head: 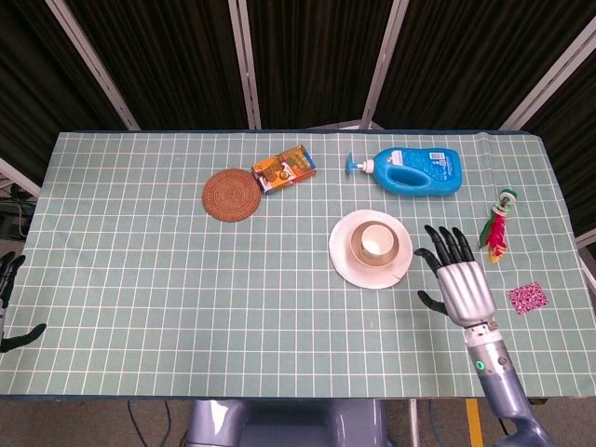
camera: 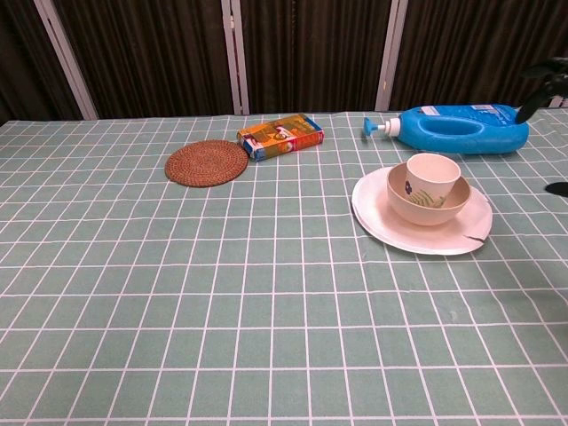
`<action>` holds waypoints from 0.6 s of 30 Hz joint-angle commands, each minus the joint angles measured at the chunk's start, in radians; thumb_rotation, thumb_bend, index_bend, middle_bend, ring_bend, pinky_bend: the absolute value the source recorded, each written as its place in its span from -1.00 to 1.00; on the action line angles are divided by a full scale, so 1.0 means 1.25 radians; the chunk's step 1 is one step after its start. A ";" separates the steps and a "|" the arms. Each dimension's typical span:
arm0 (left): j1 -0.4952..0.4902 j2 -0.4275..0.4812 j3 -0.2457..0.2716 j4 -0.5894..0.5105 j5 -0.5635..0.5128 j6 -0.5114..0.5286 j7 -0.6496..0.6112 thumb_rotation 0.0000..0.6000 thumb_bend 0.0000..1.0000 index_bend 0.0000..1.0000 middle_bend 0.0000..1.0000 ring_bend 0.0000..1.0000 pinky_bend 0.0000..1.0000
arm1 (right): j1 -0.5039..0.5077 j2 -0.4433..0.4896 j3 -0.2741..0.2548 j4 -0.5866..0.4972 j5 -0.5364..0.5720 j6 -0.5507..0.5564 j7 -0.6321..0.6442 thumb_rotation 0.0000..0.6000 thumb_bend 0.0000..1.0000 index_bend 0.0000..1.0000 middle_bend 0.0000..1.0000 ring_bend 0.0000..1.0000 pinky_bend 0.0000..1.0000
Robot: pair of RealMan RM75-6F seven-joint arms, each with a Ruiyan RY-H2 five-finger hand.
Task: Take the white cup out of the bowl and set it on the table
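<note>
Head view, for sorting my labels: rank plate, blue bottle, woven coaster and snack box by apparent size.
1. Blue bottle and plate, too close to rank.
3. Woven coaster.
4. Snack box.

You have a white, leaf-printed cup point(head: 376, 240) in a beige bowl point(camera: 428, 201), a blue detergent bottle point(head: 415, 169), a brown woven coaster point(head: 230, 194), and the green, white-gridded surface point(head: 186, 298).
</note>
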 commanded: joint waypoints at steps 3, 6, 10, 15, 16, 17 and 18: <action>-0.002 0.001 -0.001 0.003 -0.003 -0.004 -0.007 1.00 -1.00 -1.00 -1.00 -1.00 -1.00 | 0.070 -0.083 0.045 0.069 0.101 -0.087 -0.065 1.00 -0.68 -0.22 -0.83 -1.00 -1.00; -0.002 0.001 -0.002 0.004 -0.005 -0.006 -0.011 1.00 -1.00 -1.00 -1.00 -1.00 -1.00 | 0.089 -0.109 0.055 0.095 0.132 -0.104 -0.078 1.00 -0.63 -0.14 -0.78 -1.00 -1.00; -0.004 0.003 -0.003 0.006 -0.007 -0.010 -0.018 1.00 -1.00 -1.00 -1.00 -1.00 -1.00 | 0.118 -0.149 0.067 0.152 0.161 -0.119 -0.074 1.00 -0.59 -0.07 -0.73 -1.00 -1.00; -0.005 0.004 -0.003 0.006 -0.008 -0.013 -0.022 1.00 -1.00 -1.00 -1.00 -1.00 -1.00 | 0.138 -0.171 0.074 0.187 0.184 -0.127 -0.072 1.00 -0.59 -0.05 -0.72 -1.00 -1.00; -0.005 0.005 -0.003 0.006 -0.007 -0.012 -0.024 1.00 -1.00 -1.00 -1.00 -1.00 -1.00 | 0.141 -0.174 0.074 0.191 0.188 -0.128 -0.071 1.00 -0.58 -0.04 -0.72 -1.00 -1.00; -0.004 0.005 -0.003 0.006 -0.007 -0.012 -0.025 1.00 -1.00 -1.00 -1.00 -1.00 -1.00 | 0.143 -0.176 0.075 0.194 0.193 -0.130 -0.070 1.00 -0.58 -0.04 -0.72 -1.00 -1.00; -0.004 0.005 -0.003 0.006 -0.008 -0.012 -0.026 1.00 -1.00 -1.00 -1.00 -1.00 -1.00 | 0.146 -0.178 0.075 0.196 0.198 -0.133 -0.069 1.00 -0.57 -0.03 -0.71 -1.00 -1.00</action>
